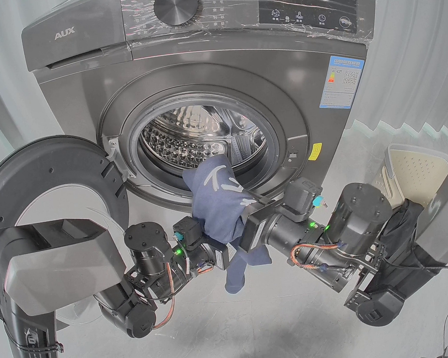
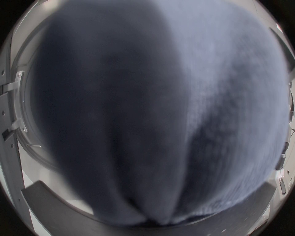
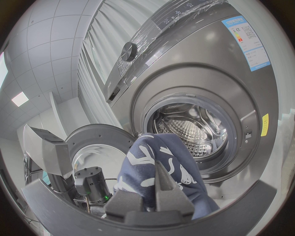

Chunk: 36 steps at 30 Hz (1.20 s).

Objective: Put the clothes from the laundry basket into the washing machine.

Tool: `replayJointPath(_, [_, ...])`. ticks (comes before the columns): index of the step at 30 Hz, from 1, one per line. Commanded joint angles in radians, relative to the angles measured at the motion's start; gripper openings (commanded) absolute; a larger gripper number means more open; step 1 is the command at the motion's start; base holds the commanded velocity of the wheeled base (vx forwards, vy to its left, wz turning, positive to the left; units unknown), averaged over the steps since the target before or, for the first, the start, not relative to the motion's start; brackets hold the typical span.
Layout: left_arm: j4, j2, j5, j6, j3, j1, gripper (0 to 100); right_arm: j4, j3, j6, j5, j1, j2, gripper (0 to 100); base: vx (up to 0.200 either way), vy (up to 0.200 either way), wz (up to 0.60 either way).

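Navy garment (image 1: 219, 198) with white markings was bunched up right at the 6 o'clock edge of the washing machine (image 1: 298, 79)'s round opening. Its top end poked over the rim toward the steel drum (image 1: 190, 138). Most of it was outside though, and a loose tail drooped toward the floor (image 1: 275, 311) between the two arms.

Right claw (image 3: 147, 190) sat at about 4 o'clock of the bundle. From the right wrist view its fingers (image 3: 167, 184) were clamped on the fabric, with cloth pinched between them. Left claw (image 1: 226, 255) sat at about 6 o'clock of the bundle, buried under the cloth. Couldn't tell if it was gripping or not, since the fabric was draped straight over the left wrist view.

Door (image 1: 38, 171) stood wide open at 9 o'clock of the opening. Laundry basket (image 1: 421, 169), cream and perforated, stood on the floor at roughly 4 o'clock of the machine, just behind the right arm. Some dark cloth (image 1: 399, 224) lay in it, partly hidden by that arm. Clear film covered the control panel (image 1: 303, 6) at 12 o'clock of the machine, with the dial (image 1: 176, 5) beside it.
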<state>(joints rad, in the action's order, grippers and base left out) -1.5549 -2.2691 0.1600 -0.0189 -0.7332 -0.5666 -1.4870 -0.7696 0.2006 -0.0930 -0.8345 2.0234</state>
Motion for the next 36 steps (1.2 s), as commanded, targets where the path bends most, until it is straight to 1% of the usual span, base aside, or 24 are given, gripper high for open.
replayJointPath(1, [0.004, 0.057, 0.0, 0.002, 0.035, 0.024, 0, -0.006, 0.035, 0.0, -0.001, 0.051, -0.063, 0, 0.0, 0.0, 0.0])
replayJointPath(2, [0.003, 0.082, 0.0, 0.005, 0.051, 0.031, 0, -0.006, 0.049, 0.0, 0.001, 0.067, -0.072, 0, 0.0, 0.0, 0.0])
replayJointPath(6, [0.003, 0.183, 0.0, 0.04, 0.112, 0.036, 0, -0.007, 0.102, 0.008, 0.001, 0.133, -0.083, 0, 0.0, 0.0, 0.0])
replayJointPath(7, [0.003, 0.183, 0.0, 0.04, 0.112, 0.036, 0, -0.007, 0.102, 0.008, 0.001, 0.133, -0.083, 0, 0.0, 0.0, 0.0])
replayJointPath(8, [0.004, 0.235, 0.001, 0.054, 0.143, 0.036, 0, -0.012, 0.122, 0.013, 0.004, 0.147, -0.08, 0, 0.0, 0.0, 0.0])
replayJointPath(10, [0.004, 0.277, 0.001, 0.071, 0.153, 0.034, 0, -0.018, 0.144, 0.017, 0.004, 0.147, -0.075, 0, 0.0, 0.0, 0.0])
replayJointPath(11, [0.004, 0.28, 0.001, 0.071, 0.153, 0.034, 0, -0.018, 0.145, 0.017, 0.004, 0.147, -0.074, 0, 0.0, 0.0, 0.0])
replayJointPath(12, [0.004, 0.293, 0.001, 0.079, 0.149, 0.034, 0, -0.016, 0.158, 0.017, 0.006, 0.144, -0.069, 0, 0.0, 0.0, 0.0])
replayJointPath(20, [0.004, 0.329, 0.0, 0.079, 0.143, 0.036, 0, -0.021, 0.2, 0.011, 0.013, 0.121, -0.008, 0, 0.0, 0.0, 0.0])
replayJointPath(25, [0.004, 0.355, -0.002, 0.08, 0.138, 0.034, 0, -0.035, 0.199, 0.006, 0.021, 0.038, 0.012, 0, 0.0, 0.0, 0.0])
replayJointPath(27, [0.006, 0.355, -0.002, 0.08, 0.138, 0.034, 0, -0.047, 0.199, 0.006, 0.022, 0.026, 0.011, 0, 0.0, 0.0, 0.0])
replayJointPath(29, [0.004, 0.355, -0.002, 0.082, 0.138, 0.034, 0, -0.053, 0.197, 0.005, 0.033, 0.017, 0.001, 0, 0.0, 0.0, 0.0])
replayJointPath(30, [0.006, 0.355, -0.002, 0.082, 0.138, 0.034, 0, -0.053, 0.196, 0.006, 0.033, 0.017, -0.003, 100, 0.0, 0.0, 0.0])
replayJointPath(32, [0.006, 0.355, -0.004, 0.077, 0.14, 0.034, 0, -0.052, 0.208, 0.008, 0.033, 0.02, -0.022, 100, 0.0, 0.0, 0.0])
replayJointPath(33, [0.004, 0.356, -0.005, 0.077, 0.14, 0.036, 0, -0.048, 0.234, 0.003, 0.036, 0.025, -0.048, 100, 0.0, 0.0, 0.0])
replayJointPath(36, [0.004, 0.356, -0.005, 0.077, 0.14, 0.036, 0, -0.048, 0.24, 0.003, 0.036, 0.025, -0.051, 100, 0.0, 0.0, 0.0])
